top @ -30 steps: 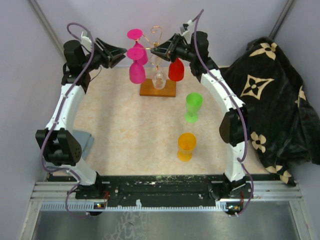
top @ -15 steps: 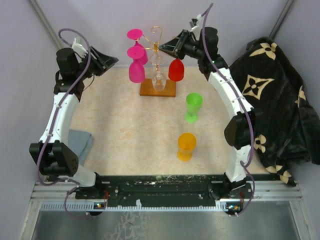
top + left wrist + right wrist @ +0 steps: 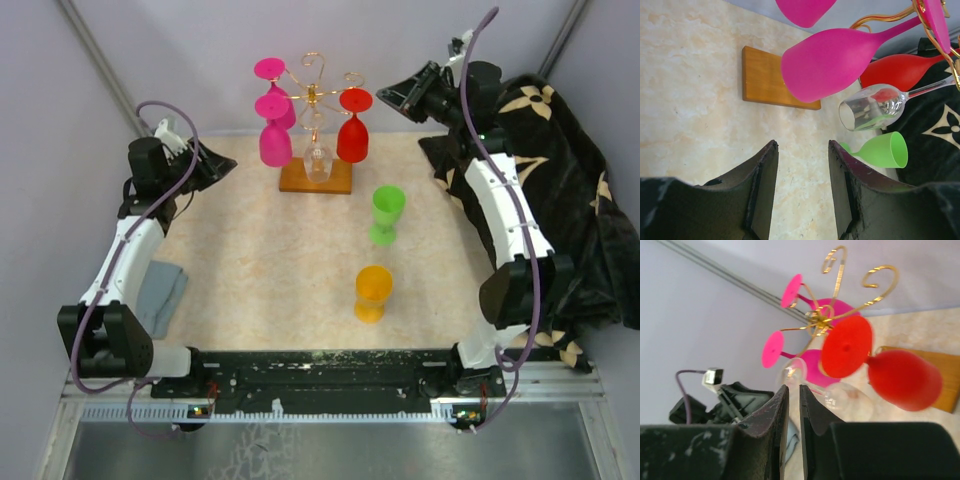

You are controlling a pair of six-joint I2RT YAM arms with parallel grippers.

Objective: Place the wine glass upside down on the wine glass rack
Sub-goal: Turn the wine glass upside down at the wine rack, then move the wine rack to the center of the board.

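Observation:
The wine glass rack (image 3: 312,92) is gold wire on a wooden base (image 3: 316,178) at the back. Upside down on it hang two pink glasses (image 3: 274,140), a clear glass (image 3: 318,157) and a red wine glass (image 3: 352,135). A green glass (image 3: 387,213) and an orange glass (image 3: 373,293) stand on the table. My right gripper (image 3: 388,96) is right of the rack, empty, its jaws a narrow gap apart (image 3: 791,387); the red glass (image 3: 902,380) hangs free ahead of it. My left gripper (image 3: 215,165) is left of the rack, open and empty (image 3: 802,145).
A black cloth with gold flowers (image 3: 560,200) lies along the right side, under the right arm. A folded grey cloth (image 3: 160,290) lies at the left edge. Walls close in behind the rack.
My right gripper has moved clear of the red glass, which stays hanging on the rack, and has drawn back to the right. My left gripper has drawn back down and left.

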